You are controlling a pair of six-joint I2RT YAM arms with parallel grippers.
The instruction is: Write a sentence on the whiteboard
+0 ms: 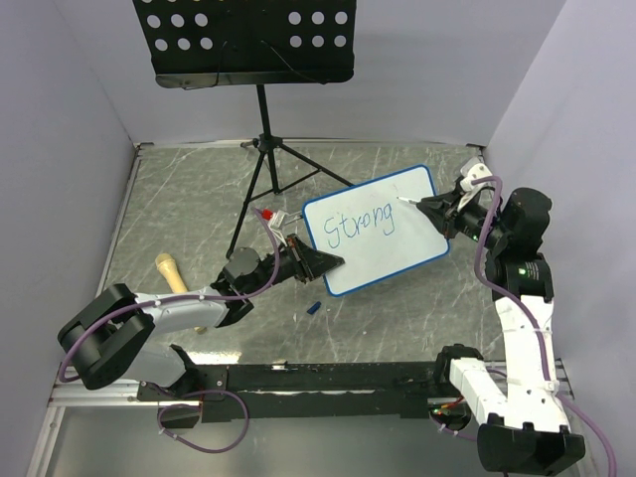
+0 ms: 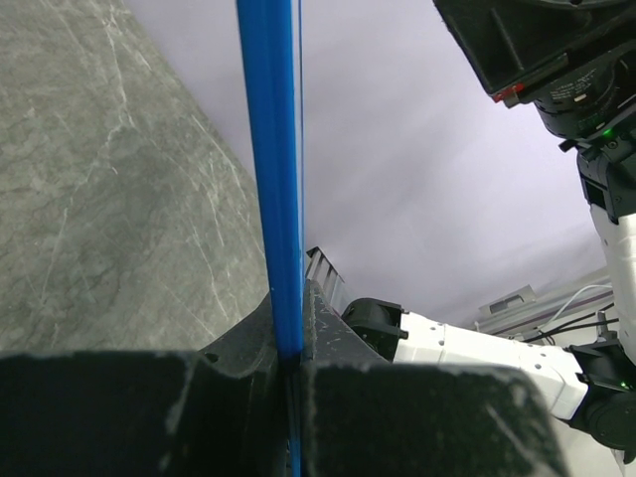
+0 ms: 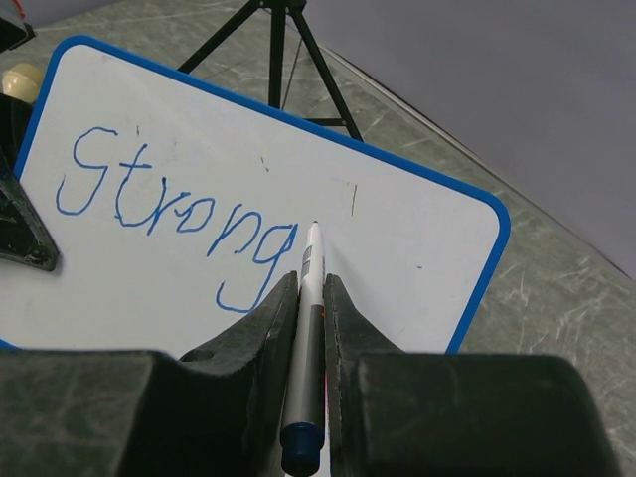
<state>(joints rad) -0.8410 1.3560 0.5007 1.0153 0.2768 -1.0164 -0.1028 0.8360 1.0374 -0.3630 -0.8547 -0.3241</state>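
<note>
Grey marbled tabletop [image 1: 397, 318], pale lilac walls on three sides, and I'm looking down over both arms. At the back stands a black music stand [image 1: 260, 119], its tripod legs spread just behind the whiteboard [image 1: 397, 253]. One leg runs close to the board's upper left corner. A small blue cap [image 1: 313, 308] lies on the table just beside the board's lower left corner, and a pale wooden handle [image 1: 171, 271] lies by my left arm.

Left gripper [image 1: 328, 261] is clamped on the board's left edge. In its wrist view the blue frame [image 2: 270, 149] runs straight up from between the closed jaws. The board sits tilted mid-table, with open tabletop below it and my right arm crowding its right side.

Right gripper [image 1: 427, 207] is closed around a pen [image 3: 314, 253]. Its tip is right after the last letter, but whether it touches the board I can't tell. The blue writing [image 3: 169, 204] reads "Strong", slanting.
</note>
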